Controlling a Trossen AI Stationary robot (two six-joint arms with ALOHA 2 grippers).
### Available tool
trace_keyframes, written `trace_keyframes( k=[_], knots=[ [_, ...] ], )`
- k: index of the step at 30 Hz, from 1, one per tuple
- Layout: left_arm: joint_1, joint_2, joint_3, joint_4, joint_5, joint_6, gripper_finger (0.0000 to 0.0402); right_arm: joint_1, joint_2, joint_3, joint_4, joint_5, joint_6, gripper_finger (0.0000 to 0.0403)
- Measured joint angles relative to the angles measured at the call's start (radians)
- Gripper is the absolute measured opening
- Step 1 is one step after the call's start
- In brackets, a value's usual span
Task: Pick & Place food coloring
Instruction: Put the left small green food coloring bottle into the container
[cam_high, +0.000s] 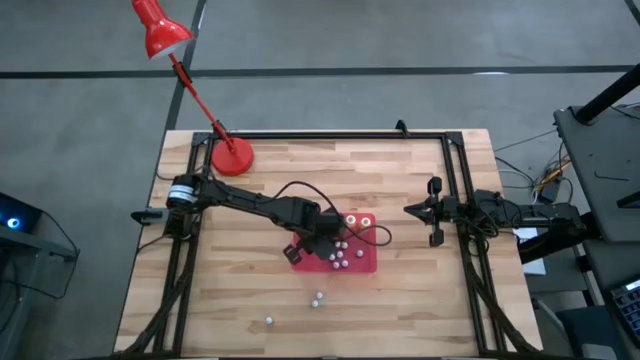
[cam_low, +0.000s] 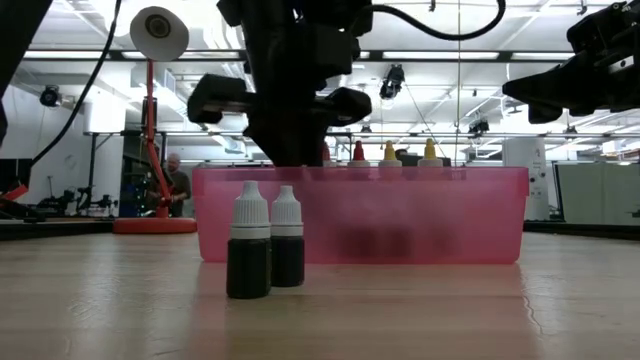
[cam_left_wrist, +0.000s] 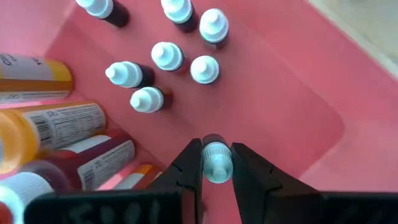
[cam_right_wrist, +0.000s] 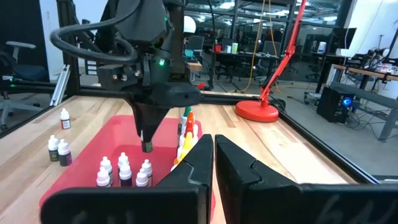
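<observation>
While clamped in the left gripper (cam_left_wrist: 217, 163), bottle (cam_left_wrist: 217, 163) hung upright over the pink bin (cam_left_wrist: 298, 93).
Pinched at the cap, long axis vertical, seemingly just clear of the floor; seven more bottles (cam_left_wrist: 168, 56) stood nearby. Right gripper (cam_right_wrist: 213, 155) waited shut, empty, well apart.

Dark jointed arms, looping black cable, wedge-shaped black claw (cam_left_wrist: 217, 177).

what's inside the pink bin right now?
Pink bin: seven small white-capped bottles standing loose, larger labelled bottles along one wall, and one small bottle gripped by the left gripper. The gripper hides the floor beneath.
</observation>
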Motion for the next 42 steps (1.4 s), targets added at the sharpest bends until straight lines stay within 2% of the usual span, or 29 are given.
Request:
trace_keyframes(
  k=[8,14,28,42],
  knots=[
    [-0.036,-0.022,0.0,-0.012,0.001,-0.085,0.004,0.0,0.0,0.0,0.0,0.0,0.0,0.0009],
    [-0.044,-0.032,0.0,-0.007,0.018,0.058,0.004,0.0,0.0,0.0,0.0,0.0,0.0,0.0009],
    [-0.014,0.023,0.122,0.006,0.046,0.039,0.004,0.0,0.0,0.0,0.0,0.0,0.0,0.0009],
    [-0.006,0.111,0.14,-0.04,0.048,0.173,0.0039,0.0,0.0,0.0,0.0,0.001,0.0,0.0008]
  ],
)
